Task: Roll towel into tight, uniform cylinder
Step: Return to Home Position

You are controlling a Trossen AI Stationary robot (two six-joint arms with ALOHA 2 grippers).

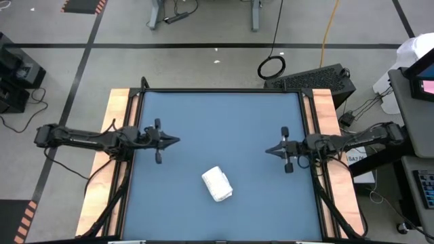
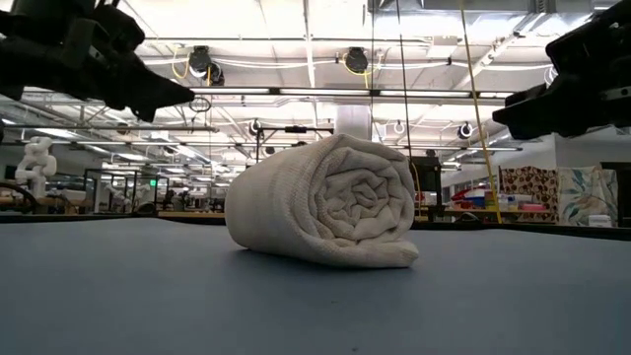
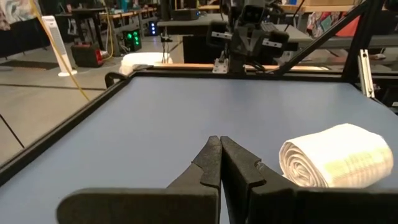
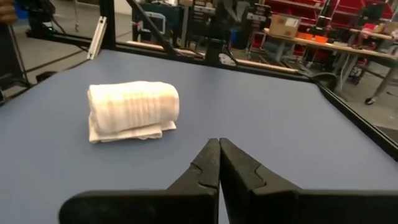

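The white towel (image 1: pixel 218 184) lies rolled into a short cylinder on the blue table (image 1: pixel 217 122), near its front middle. Its loose outer edge (image 2: pixel 380 254) lies flat under the roll, and the spiral end (image 3: pixel 298 167) shows in the left wrist view. My left gripper (image 1: pixel 178 141) is shut, held above the table near its left edge, pointing toward the middle. My right gripper (image 1: pixel 266 150) is shut near the right edge, pointing at the left one. Both are well clear of the towel (image 4: pixel 132 109).
Wooden rails (image 1: pixel 116 122) and a black frame (image 1: pixel 224 90) run along the table's sides. Bare blue surface lies all around the towel. Beyond the table are cables (image 1: pixel 271 66), grey equipment (image 1: pixel 319 78) and workshop benches (image 4: pixel 298 31).
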